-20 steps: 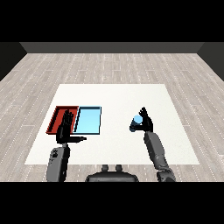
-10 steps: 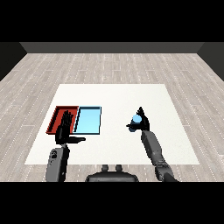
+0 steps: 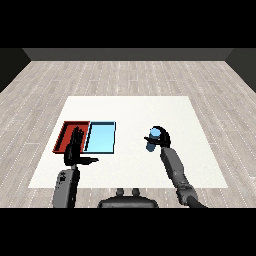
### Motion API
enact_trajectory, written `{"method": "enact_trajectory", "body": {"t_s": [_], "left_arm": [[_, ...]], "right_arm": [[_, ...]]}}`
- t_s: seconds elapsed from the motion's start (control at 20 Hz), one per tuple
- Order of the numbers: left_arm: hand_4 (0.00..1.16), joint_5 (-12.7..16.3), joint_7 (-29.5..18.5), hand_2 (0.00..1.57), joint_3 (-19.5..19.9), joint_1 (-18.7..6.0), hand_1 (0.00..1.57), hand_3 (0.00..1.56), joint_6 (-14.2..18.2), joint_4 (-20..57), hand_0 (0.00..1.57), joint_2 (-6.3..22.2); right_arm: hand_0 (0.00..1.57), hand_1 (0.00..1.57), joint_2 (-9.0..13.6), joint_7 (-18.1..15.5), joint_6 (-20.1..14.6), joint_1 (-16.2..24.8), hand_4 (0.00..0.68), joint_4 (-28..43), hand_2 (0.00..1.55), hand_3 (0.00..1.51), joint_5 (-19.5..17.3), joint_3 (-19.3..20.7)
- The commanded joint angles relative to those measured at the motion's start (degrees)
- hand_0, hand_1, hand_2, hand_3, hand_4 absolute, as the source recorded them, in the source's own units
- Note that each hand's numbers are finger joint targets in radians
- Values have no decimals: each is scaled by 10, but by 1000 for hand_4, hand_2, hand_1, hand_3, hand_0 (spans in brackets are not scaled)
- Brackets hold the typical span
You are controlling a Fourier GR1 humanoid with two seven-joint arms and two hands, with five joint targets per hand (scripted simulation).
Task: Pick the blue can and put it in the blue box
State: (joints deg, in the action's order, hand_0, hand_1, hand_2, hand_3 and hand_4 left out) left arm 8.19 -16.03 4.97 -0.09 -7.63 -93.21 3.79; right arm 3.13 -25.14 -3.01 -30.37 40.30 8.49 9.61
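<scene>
One cylindrical blue can (image 3: pixel 153 138) in curled right hand (image 3: pixel 161 139), flat rectangular blue tray (image 3: pixel 100 137)

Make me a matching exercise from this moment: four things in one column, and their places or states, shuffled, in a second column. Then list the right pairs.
Things:
1. blue can
2. red tray
3. light blue tray
4. left hand

Places or states:
A. open, fingers straight, in front of the red tray
B. leftmost on the table
C. held in the right hand, right of both trays
D. between the red tray and the can

Pairs: 1-C, 2-B, 3-D, 4-A
</scene>
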Motion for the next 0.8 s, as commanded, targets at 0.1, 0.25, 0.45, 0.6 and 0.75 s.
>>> {"method": "enact_trajectory", "body": {"t_s": [0.1, 0.25, 0.45, 0.6, 0.75], "left_arm": [[0, 12, 15, 0, 10, 27, 0, 0, -18, -34, 0, 20], [0, -24, -27, 0, -16, 40, 0, 0, -6, -7, 0, -3], [0, -44, -15, 0, -31, 0, 0, 0, 11, 16, 0, -10], [0, -26, 1, 0, -36, 11, 0, 0, -1, -6, 0, -15], [0, -9, 63, 0, -68, 4, 0, 0, -1, -22, 0, -37]], "right_arm": [[1500, 1500, -8, 41, -37, 10, 596, 37, 1469, 1434, -27, -36], [1481, 1481, -30, 85, -59, 23, 619, 126, 1472, 1438, -33, -65], [1496, 1496, -30, 101, -47, 25, 635, 234, 1487, 1449, -40, -102], [1422, 1422, -27, 125, -46, -3, 634, 236, 1462, 1443, -46, -99], [1456, 1456, -31, 126, -47, 10, 634, 278, 1457, 1437, -43, -121]]}}
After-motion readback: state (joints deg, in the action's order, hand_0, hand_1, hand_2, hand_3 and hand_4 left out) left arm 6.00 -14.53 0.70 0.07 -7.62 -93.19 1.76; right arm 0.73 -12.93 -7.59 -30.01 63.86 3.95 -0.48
